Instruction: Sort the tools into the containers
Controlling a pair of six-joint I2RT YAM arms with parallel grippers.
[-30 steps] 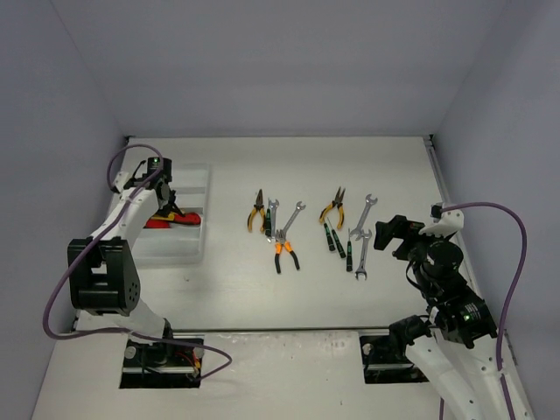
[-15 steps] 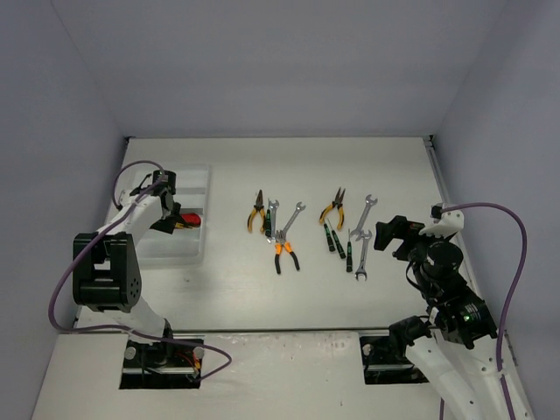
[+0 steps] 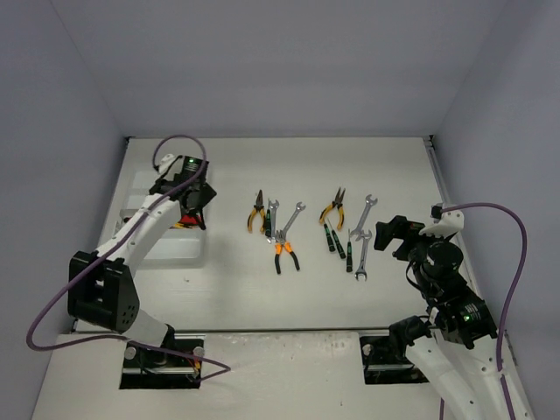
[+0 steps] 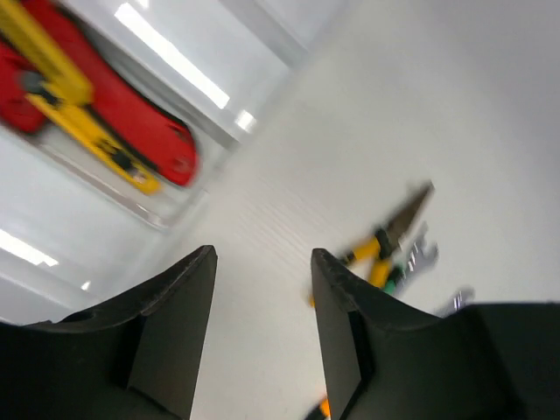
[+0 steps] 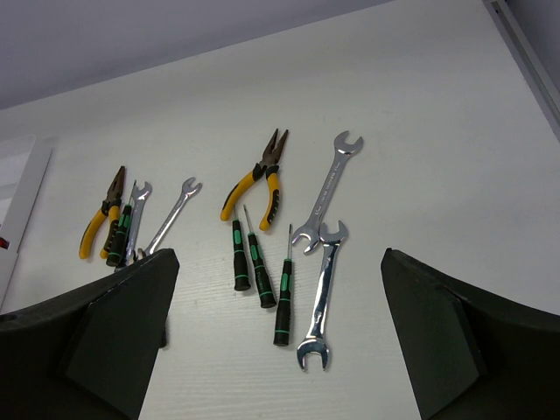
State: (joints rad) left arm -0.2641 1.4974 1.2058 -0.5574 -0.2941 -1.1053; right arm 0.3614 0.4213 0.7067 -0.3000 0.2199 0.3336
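Next, with red-and-yellow cutters (image 4: 122,109) lying in the white plastic organiser tray (image 3: 171,248), we are aiming empty, parted left jaws at the orange-handled pliers (image 3: 256,214), favouring a mid-handle grip; right jaws gaping.

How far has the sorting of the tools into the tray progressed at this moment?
Done: red cutters lie in a compartment of the white tray. In hand: nothing; the left end effector is open and empty at the tray's edge, the right end effector open near the tools. Left: the pliers, screwdrivers and wrenches all lie outside the tray.
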